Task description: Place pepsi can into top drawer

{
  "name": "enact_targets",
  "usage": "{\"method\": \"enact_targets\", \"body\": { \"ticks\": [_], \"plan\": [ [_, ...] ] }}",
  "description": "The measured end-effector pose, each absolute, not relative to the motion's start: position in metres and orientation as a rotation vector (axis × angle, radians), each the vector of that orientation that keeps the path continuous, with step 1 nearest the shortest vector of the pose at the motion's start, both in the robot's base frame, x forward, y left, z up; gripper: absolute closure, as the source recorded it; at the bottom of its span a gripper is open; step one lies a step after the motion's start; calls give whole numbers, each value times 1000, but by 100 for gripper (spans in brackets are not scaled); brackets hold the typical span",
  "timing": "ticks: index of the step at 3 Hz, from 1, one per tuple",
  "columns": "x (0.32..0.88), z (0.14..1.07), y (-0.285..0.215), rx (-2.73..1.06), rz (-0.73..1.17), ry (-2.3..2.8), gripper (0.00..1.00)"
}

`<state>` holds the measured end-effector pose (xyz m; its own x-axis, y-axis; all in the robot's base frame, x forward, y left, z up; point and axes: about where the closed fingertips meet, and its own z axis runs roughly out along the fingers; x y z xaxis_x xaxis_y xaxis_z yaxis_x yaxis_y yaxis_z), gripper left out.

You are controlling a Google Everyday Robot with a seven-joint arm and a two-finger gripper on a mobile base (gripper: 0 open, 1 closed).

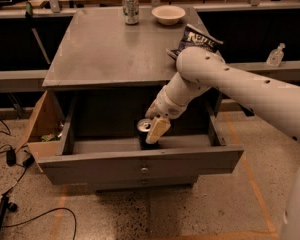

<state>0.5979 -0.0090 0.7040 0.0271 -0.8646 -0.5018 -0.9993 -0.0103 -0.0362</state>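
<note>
The top drawer (140, 165) of the grey cabinet stands pulled open, its front with a small round knob facing me. My gripper (152, 129) reaches down into the drawer from the right on the white arm. It is shut on the pepsi can (144, 132), whose silver top rim shows beside the cream finger (158, 129). The can stands upright, low inside the drawer near its middle; whether it touches the drawer floor is hidden.
On the cabinet top (105, 49) stand a silver-grey can (130, 7) and a white bowl (168, 14) at the back, and a dark-blue chip bag (197, 38) at the right edge. A cardboard box (40, 129) sits left of the cabinet. Cables lie on the floor at left.
</note>
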Motion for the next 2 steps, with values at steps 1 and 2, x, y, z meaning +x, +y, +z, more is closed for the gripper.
{"method": "enact_targets", "body": {
  "ticks": [1,2],
  "plan": [
    [591,713,-27,-1812,410,1913,0],
    [576,745,-68,-1645,308,1915,18]
  ]
}}
